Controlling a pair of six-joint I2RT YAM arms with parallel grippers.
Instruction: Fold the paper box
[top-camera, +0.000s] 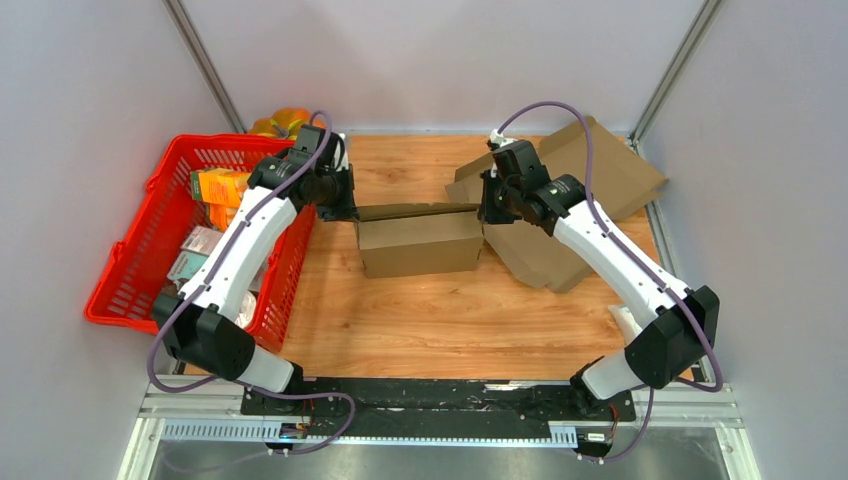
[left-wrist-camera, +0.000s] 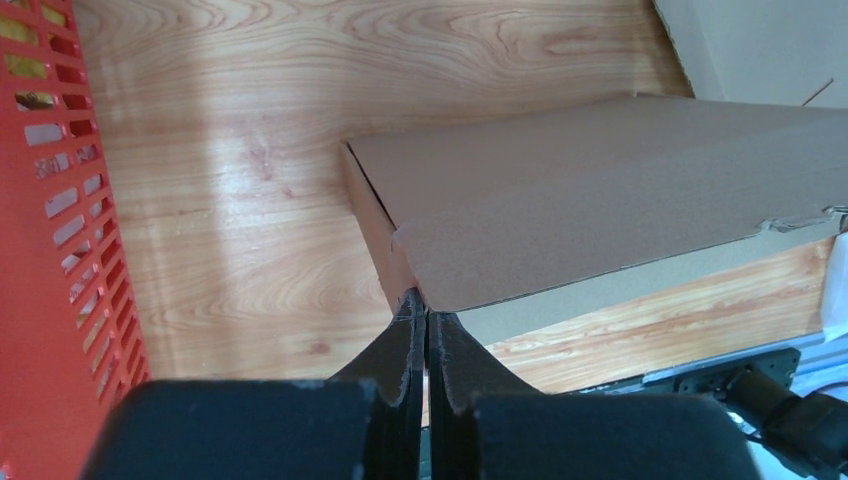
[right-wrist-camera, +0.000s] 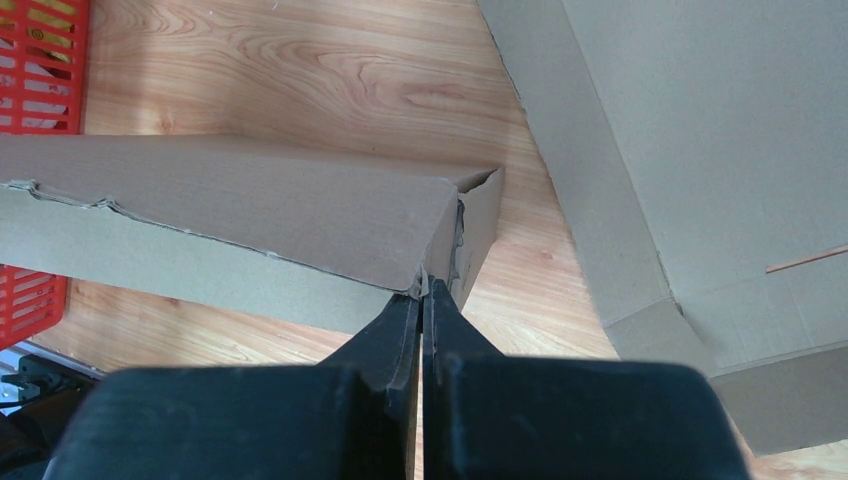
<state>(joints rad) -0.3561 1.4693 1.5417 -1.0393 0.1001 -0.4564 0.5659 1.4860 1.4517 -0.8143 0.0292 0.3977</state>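
The box (top-camera: 418, 248) stands at the middle of the table (top-camera: 430, 320), walls up and lid lowered, left pincer (left-wrist-camera: 421, 315) and right pincer (right-wrist-camera: 424, 297) clenched at its end corners; seemingly only tucking remains.

The paper box (top-camera: 418, 243) fills the whole gap between the left pincer (top-camera: 352, 212) and the right pincer (top-camera: 482, 210). The red basket (top-camera: 150, 240) crowds the left pincer's outer side. Flat cardboard sheets (top-camera: 600, 170) lie behind and outside the right one. On the near side of both, the bare table (top-camera: 440, 320) lies open.
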